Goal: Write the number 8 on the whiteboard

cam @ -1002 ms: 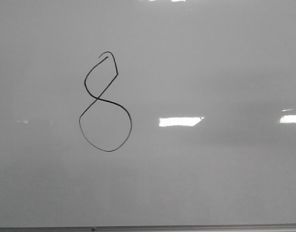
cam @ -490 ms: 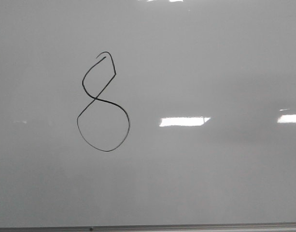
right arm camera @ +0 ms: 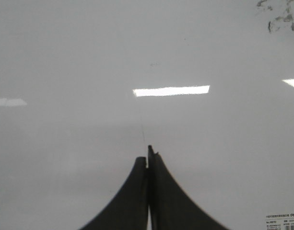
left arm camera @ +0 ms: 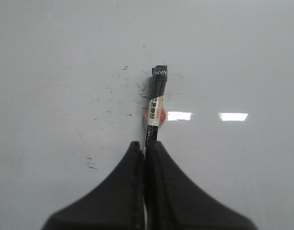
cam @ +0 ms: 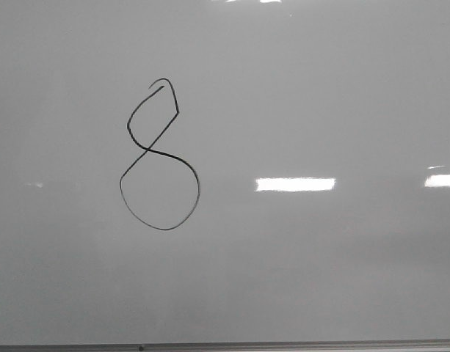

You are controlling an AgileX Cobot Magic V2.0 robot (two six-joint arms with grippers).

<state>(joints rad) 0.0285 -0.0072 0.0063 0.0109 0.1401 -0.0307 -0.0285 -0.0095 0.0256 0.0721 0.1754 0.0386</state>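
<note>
The whiteboard (cam: 320, 279) fills the front view, a glossy grey-white surface with a thin grey frame edge along its bottom. Bright rectangular light reflections (cam: 295, 184) lie across its right half, and one more sits at the far right edge.

The number 8 (cam: 160, 155) stands on the left-centre part of the board, drawn as one thin black line. Its upper loop is small and comes to a point with a short hook at the top; its lower loop is larger and round. The two loops cross at a narrow waist. No arm shows in the front view.

In the left wrist view, the left pincer (left arm camera: 146, 148) has its two dark fingers pressed together around a black marker (left arm camera: 157, 103), which sticks out past the fingertips toward the board. The marker carries a white and red label on its barrel and white letters near its dark end. Small black specks (left arm camera: 108, 103) are scattered on the board surface around it.

In the right wrist view, the right pincer (right arm camera: 148, 155) has its fingers closed against each other, with nothing between them. Dark smudges (right arm camera: 278, 17) mark the board at one corner of that view, and a small printed label (right arm camera: 282, 223) shows at another.
</note>
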